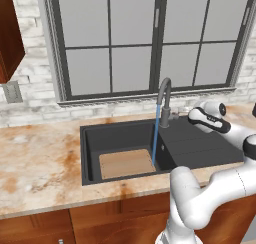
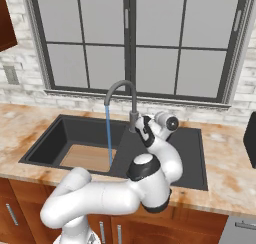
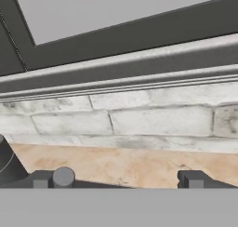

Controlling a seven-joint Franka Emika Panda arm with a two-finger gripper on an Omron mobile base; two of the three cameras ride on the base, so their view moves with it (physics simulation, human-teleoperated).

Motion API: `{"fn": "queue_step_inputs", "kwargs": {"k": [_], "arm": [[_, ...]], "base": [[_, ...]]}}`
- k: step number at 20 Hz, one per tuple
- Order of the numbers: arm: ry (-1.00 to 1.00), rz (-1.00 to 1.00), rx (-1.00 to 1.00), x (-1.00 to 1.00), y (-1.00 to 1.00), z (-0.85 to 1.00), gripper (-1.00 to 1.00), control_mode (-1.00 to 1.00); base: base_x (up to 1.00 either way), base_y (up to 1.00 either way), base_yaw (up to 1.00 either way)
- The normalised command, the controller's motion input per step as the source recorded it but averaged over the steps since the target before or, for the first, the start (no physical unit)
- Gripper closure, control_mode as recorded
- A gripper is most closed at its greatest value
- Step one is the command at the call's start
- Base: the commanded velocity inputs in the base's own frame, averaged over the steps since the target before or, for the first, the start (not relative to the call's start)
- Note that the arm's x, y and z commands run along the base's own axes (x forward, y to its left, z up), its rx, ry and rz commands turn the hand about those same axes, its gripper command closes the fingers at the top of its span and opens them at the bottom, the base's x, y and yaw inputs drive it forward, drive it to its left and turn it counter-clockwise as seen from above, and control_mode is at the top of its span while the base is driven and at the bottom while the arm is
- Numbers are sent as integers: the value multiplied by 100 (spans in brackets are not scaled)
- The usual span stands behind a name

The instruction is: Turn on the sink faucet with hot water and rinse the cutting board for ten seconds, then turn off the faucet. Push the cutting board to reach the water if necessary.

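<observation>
The sink faucet (image 1: 164, 99) (image 2: 132, 100) stands behind the dark sink (image 1: 90, 153) (image 2: 45, 143), and a thin blue stream of water (image 1: 156, 133) (image 2: 108, 135) runs from its spout. In the basin lies the tan cutting board (image 1: 126, 163) (image 2: 86, 157), with the stream coming down at its right edge. My gripper (image 1: 186, 117) (image 2: 142, 124) (image 3: 116, 179) is open, level with the faucet's base on its right side. In the hand view the small lever handle (image 3: 63, 176) sits just inside the left fingertip (image 3: 41, 179), and I cannot tell if they touch.
A ribbed drainboard (image 1: 200, 143) (image 2: 190, 153) lies right of the basin. Marbled counter (image 1: 40, 163) spreads around the sink, with a brick wall and a window sill (image 3: 121, 68) close behind. A wall outlet (image 1: 12, 92) and a wooden cabinet (image 1: 9, 33) are at far left; a dark object (image 2: 250, 138) stands at far right.
</observation>
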Motion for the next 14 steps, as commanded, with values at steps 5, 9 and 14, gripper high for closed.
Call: {"fn": "queue_step_inputs", "kwargs": {"k": [5,9,14], "arm": [[4,0,1,-1,-20,12,-100,-100],[3,0,0,0,0,27,-100,-100],[5,0,0,0,7,15,-100,-100]], "base": [[0,0,0],[0,0,0],[0,0,0]]}}
